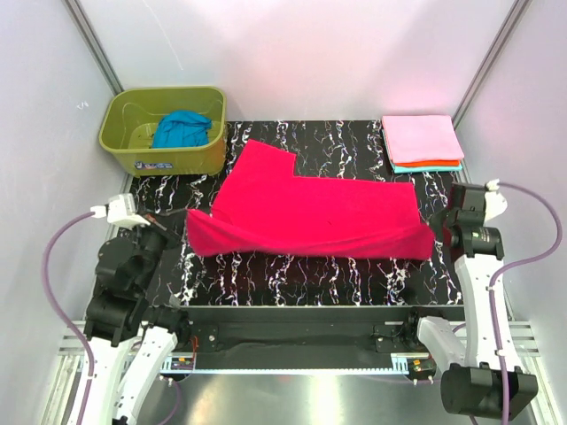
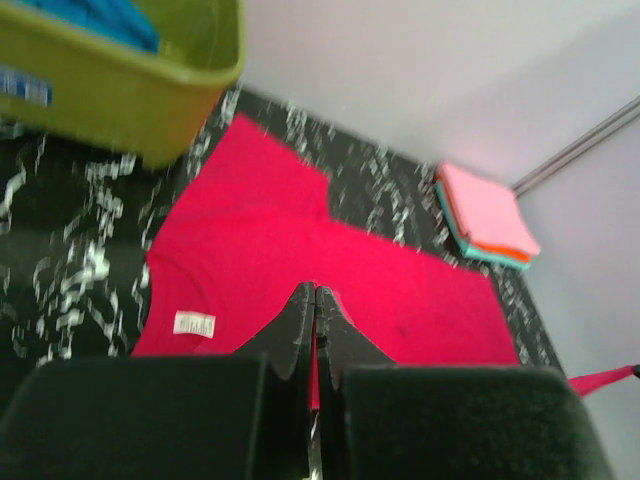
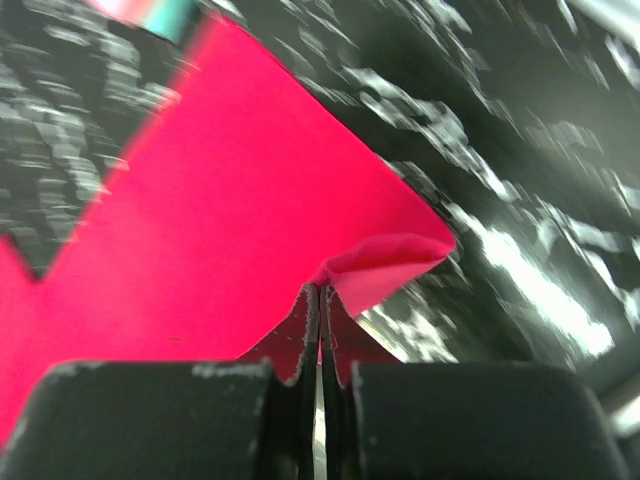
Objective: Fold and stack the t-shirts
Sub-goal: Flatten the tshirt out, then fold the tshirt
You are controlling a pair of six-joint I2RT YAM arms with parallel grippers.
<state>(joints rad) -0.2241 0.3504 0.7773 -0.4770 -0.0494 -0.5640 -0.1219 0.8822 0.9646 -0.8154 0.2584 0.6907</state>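
Note:
A crimson-red t-shirt (image 1: pixel 310 208) lies spread across the black marbled table (image 1: pixel 354 270), with its near edge raised off the surface. My left gripper (image 1: pixel 183 223) is shut on the shirt's near left corner; in the left wrist view red cloth shows between the closed fingertips (image 2: pixel 315 292). My right gripper (image 1: pixel 434 235) is shut on the near right corner, where the cloth (image 3: pixel 390 265) folds over at the closed tips (image 3: pixel 320 290). A folded stack (image 1: pixel 423 142) sits at the back right, light pink on top, orange and teal below. A blue t-shirt (image 1: pixel 182 131) lies crumpled in the tub.
The olive-green plastic tub (image 1: pixel 124 142) stands at the back left corner, close to the red shirt's sleeve. White walls enclose the table on three sides. A white label (image 2: pixel 194 323) shows on the red shirt near the left gripper.

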